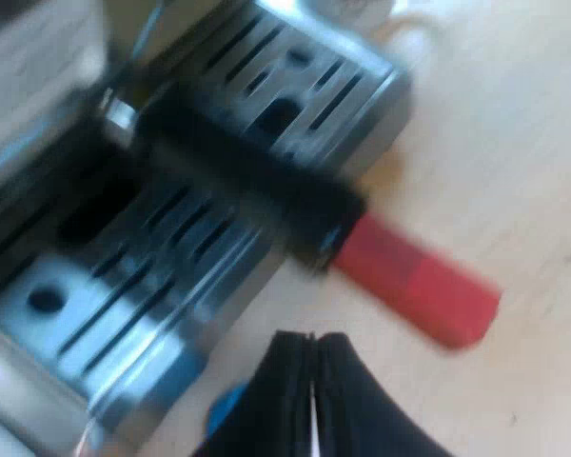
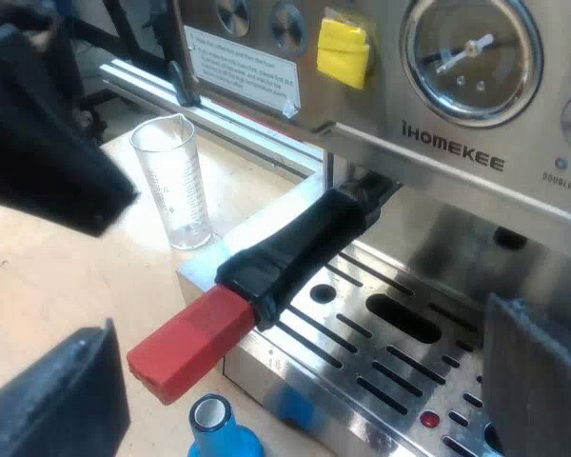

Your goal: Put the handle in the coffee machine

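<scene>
Hovering pressed together and empty, your left gripper (image 1: 312, 347) has the handle (image 1: 257, 181), seated in the machine's (image 2: 457, 152) front, its red end (image 1: 419, 281) near at four o'clock, axis ten-to-four, probably nearer than your spread right gripper (image 2: 300, 371) over the tray (image 2: 381, 352).

The holder (image 2: 295, 243) is hiding its head under the machine (image 2: 438, 162); the blue tamper (image 2: 214, 428) near the right tool (image 2: 300, 376) is showing only partly.

Lab setting, espresso machine (image 2: 457, 162), wooden tabletop (image 2: 57, 276), aluminium rail (image 2: 238, 122)
</scene>
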`<act>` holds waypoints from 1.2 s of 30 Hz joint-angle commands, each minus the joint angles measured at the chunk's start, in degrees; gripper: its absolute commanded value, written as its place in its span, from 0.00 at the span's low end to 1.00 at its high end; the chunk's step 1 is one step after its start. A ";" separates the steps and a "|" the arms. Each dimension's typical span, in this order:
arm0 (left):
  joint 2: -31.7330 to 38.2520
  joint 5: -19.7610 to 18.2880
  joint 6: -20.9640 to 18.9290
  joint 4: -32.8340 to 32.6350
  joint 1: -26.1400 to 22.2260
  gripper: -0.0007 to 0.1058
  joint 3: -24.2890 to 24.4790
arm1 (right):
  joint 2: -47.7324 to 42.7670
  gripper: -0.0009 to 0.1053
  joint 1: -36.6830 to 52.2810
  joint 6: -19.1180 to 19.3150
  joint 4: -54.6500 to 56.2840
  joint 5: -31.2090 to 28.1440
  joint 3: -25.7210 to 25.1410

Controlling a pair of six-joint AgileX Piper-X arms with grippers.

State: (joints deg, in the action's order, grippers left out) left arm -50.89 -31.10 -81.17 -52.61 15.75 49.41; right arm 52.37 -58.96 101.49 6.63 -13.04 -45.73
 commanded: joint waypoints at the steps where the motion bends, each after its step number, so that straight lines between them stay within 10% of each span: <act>1: 3.13 2.66 0.48 -2.82 -1.59 0.29 0.24 | -0.44 0.74 0.03 0.26 0.43 0.58 -0.24; 8: 9.80 3.32 0.06 -3.79 -5.92 0.79 0.64 | -0.44 0.74 0.03 0.27 9.90 0.58 -3.84; 25: 12.17 4.72 -7.71 -1.10 -18.70 0.80 22.00 | -1.22 0.74 12.55 0.27 42.57 -3.22 -27.41; 36: 12.17 7.36 -7.30 -10.36 -23.17 0.80 23.56 | -7.10 0.74 35.08 1.11 49.18 0.48 -28.31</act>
State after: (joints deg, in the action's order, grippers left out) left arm -38.96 -24.81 -88.20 -60.41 -7.39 72.65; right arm 47.29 -28.95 101.35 52.55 -13.05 -73.31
